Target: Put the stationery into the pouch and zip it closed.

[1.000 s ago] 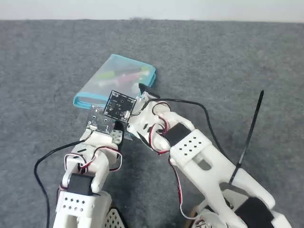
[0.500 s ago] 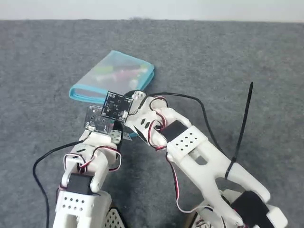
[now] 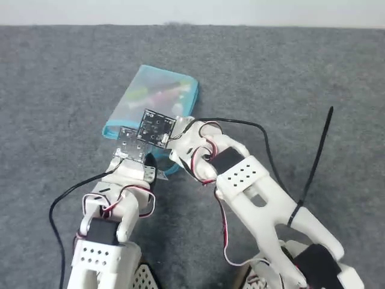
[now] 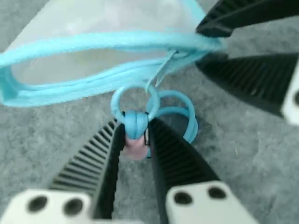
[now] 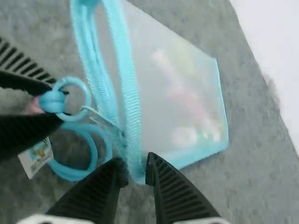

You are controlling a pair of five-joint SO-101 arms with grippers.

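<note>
Pouch has swung round and slid toward the right arm vs half a second ago. Only the right hand went with it, left grip unchanged, right one now closed.

Left hand [image 4: 135,129]: fingers pressed together on the knot of the light-blue cord loop [image 4: 135,100]. The loop hangs off the thin metal zip tab [image 4: 162,71], just beyond the fingertips.

Right hand [image 5: 135,164]: pinching the blue-trimmed end of the translucent plastic pouch [image 5: 177,88], right beside the slider and just across from the left hand. A small printed tag [image 5: 33,157] dangles off the cord, next to the left hand's fingers.

Pouch is held up off the grey carpeted table [image 3: 289,72] at its near end, stretching away from both hands.

Contents: stationery [image 3: 157,93] already inside, showing as blurry green and pink pieces through the wall. Can't tell individual items. Nothing loose near either hand.

Step, my read: loading done, zipping in hand. From the left wrist view the two zip bands still gape apart from the slider outward, so the mouth looks mostly open.

Next move: left hand holds the cord as the anchor. Right hand draws its end of the pouch along the zip line, away from the left hand, with the pull in line with the teeth. An off-axis pull would likely buckle the soft pouch or let the knot slip out of the pinch.
</note>
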